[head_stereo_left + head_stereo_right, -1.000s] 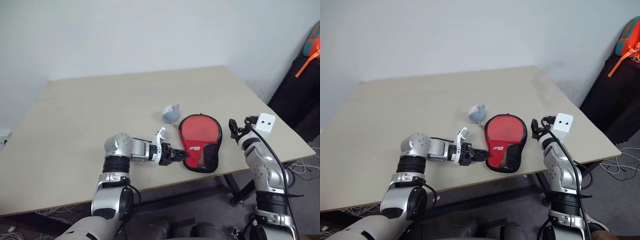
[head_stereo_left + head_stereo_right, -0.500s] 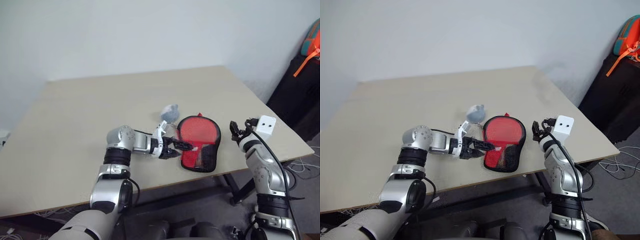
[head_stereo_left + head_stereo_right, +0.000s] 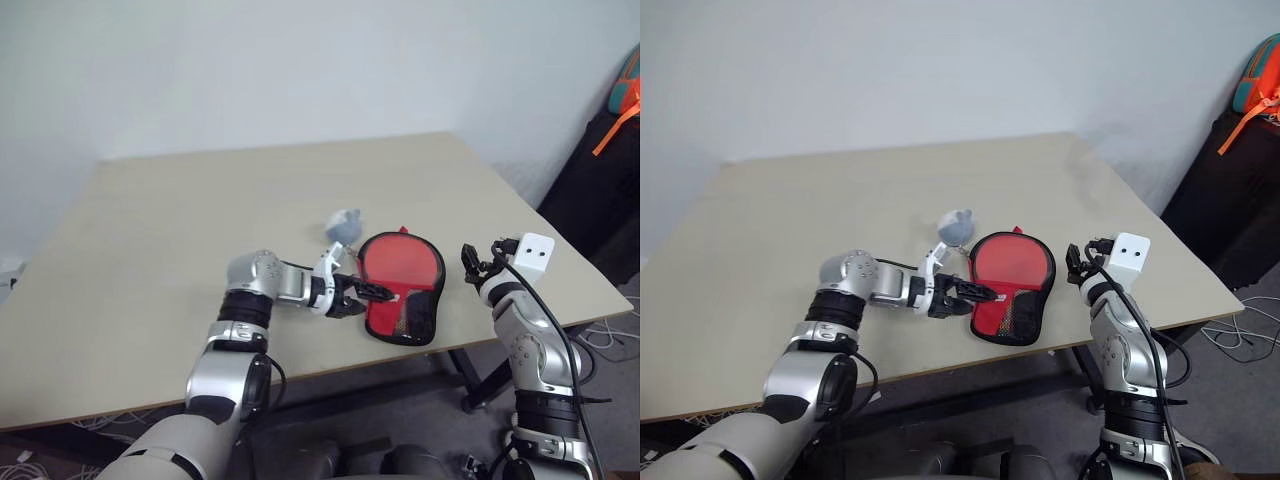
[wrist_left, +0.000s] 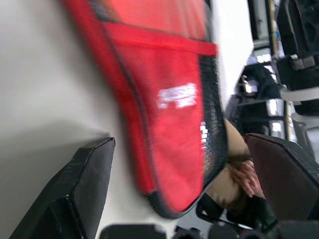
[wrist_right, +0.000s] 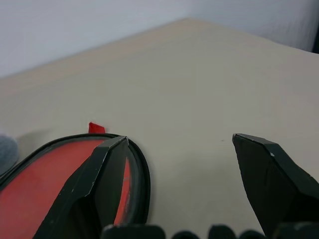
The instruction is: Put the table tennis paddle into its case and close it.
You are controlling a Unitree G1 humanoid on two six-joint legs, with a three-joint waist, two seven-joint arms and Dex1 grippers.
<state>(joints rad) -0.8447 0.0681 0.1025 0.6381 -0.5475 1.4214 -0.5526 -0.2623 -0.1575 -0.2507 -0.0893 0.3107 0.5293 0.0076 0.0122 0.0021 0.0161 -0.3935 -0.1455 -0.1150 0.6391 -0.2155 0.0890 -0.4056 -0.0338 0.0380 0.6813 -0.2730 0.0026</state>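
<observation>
The case (image 3: 403,287) lies flat near the table's front edge, red with a black rim, its narrow end toward me. I cannot tell the table tennis paddle apart from the case's red. My left gripper (image 3: 374,293) is open and reaches in from the left, low over the case's left edge. In the left wrist view its fingers (image 4: 75,199) stand wide apart with the case (image 4: 169,114) between them, not closed on it. My right gripper (image 3: 470,262) is open just right of the case, with nothing between its fingers, and the case's round end (image 5: 50,174) shows beside it.
A small grey lump (image 3: 343,225) sits just behind the case's upper left. The table (image 3: 180,230) stretches bare to the left and back. Its back right corner is far behind my right hand. Dark furniture with an orange strap (image 3: 612,130) stands off to the right.
My left gripper was shut at the case's left edge. It has opened and moved right over the case. The right arm has stayed where it was.
</observation>
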